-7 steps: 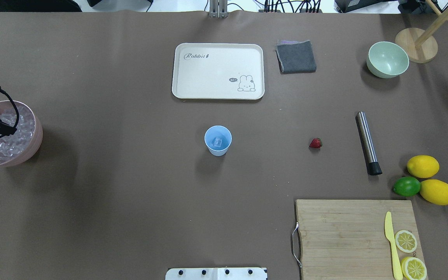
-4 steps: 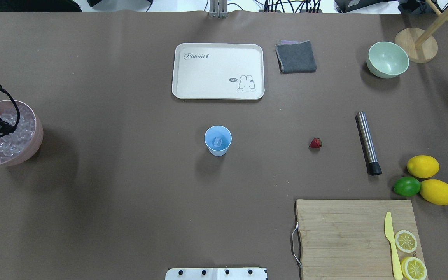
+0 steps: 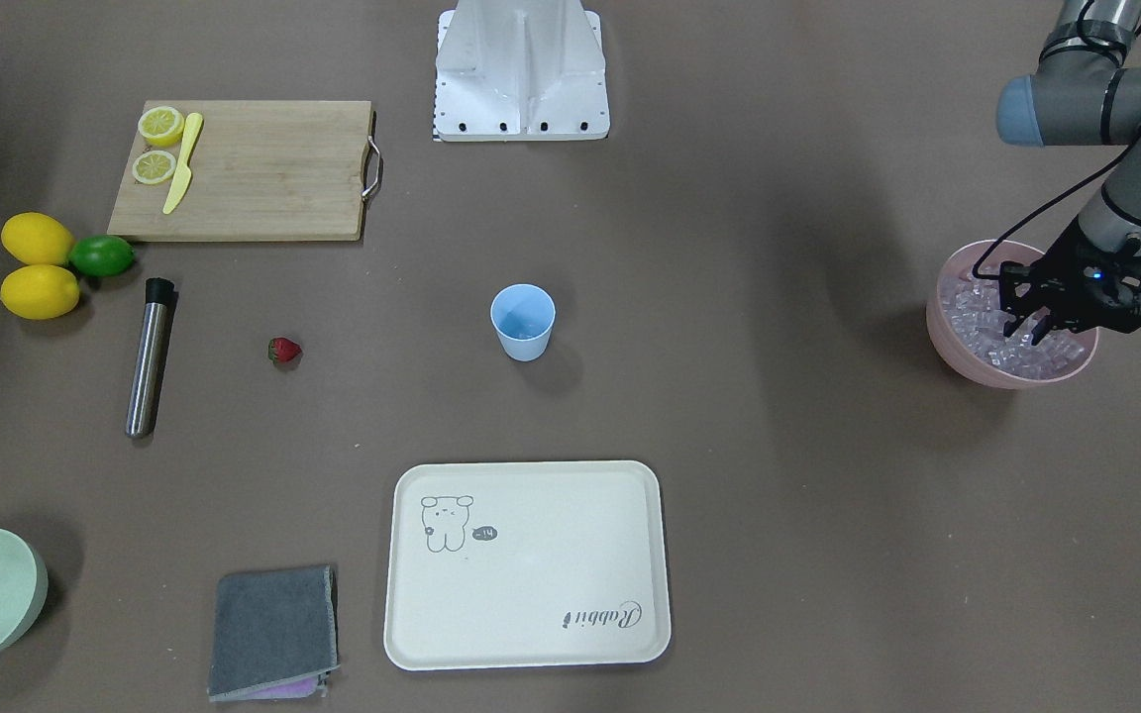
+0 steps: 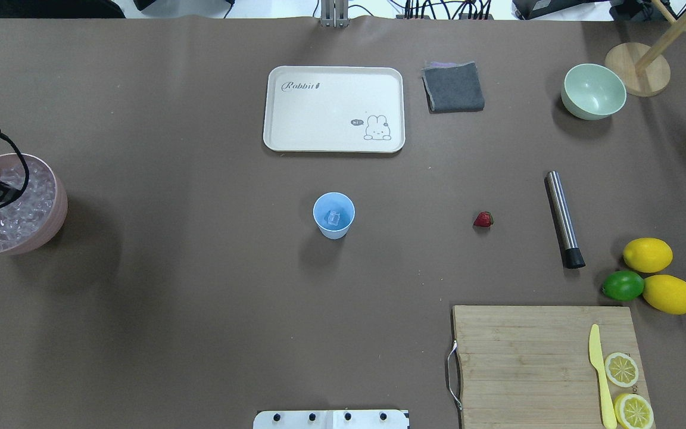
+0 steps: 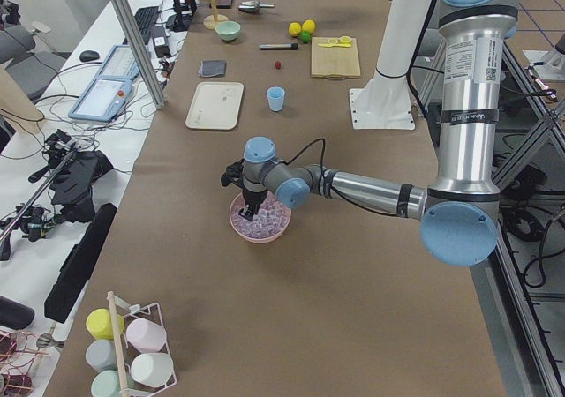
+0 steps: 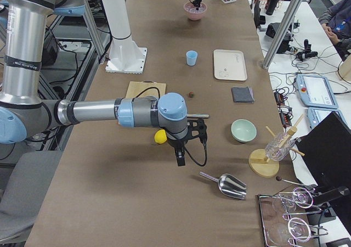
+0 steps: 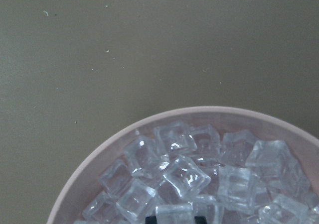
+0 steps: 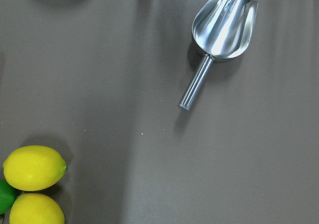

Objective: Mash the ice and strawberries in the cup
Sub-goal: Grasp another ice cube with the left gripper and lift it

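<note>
The light-blue cup [image 4: 334, 229] stands mid-table with one clear ice cube [image 4: 334, 218] inside. The red strawberry [image 4: 483, 220] lies on the table to its right. More ice [image 4: 18, 208] fills a pink bowl [image 3: 967, 361] at the table's left edge. My left gripper [image 3: 1024, 335] reaches down into that bowl. In the left wrist view its dark fingertips [image 7: 150, 219] sit on either side of one ice cube [image 7: 174, 214], shut on it. My right gripper [image 6: 180, 158] hangs over bare table near a metal scoop [image 8: 222, 27]; whether it is open or shut I cannot tell.
A steel muddler [image 4: 563, 218] lies right of the strawberry. Lemons [image 4: 648, 255] and a lime [image 4: 623, 286] sit beside a cutting board [image 4: 527, 357] with a yellow knife and lemon slices. A cream tray [image 4: 334, 109], grey cloth [image 4: 453, 87] and pale green bowl [image 4: 593, 91] line the far side.
My left arm has barely moved over the pink bowl, and the bowl has shifted a touch to the right. Nothing else has moved.
</note>
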Available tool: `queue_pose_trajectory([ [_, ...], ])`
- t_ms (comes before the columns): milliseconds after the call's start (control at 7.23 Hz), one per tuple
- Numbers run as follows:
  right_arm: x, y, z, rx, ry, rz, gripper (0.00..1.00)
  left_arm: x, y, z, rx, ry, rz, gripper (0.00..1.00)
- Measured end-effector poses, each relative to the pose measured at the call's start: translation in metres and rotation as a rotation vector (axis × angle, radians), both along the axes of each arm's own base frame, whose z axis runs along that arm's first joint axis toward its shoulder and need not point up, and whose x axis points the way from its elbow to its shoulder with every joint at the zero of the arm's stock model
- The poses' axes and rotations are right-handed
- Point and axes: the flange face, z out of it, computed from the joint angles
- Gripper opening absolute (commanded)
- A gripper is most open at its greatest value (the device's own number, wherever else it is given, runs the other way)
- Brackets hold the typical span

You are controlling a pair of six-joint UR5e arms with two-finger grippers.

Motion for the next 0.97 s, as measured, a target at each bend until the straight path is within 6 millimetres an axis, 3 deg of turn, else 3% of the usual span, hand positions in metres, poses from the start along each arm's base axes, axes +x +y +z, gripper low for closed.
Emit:
queue_pose_trajectory([
  [415,0.000,0.000,0.000,0.000,0.000,0.000,1.00,-0.018,-0.009,-0.015,-0.023,0.072,-0.004,0.00],
  [968,0.000,-0.001,-0.002,0.003,0.000,0.001,1.00,-0.015,-0.029,-0.066,0.026,0.113,-0.018,0.00],
])
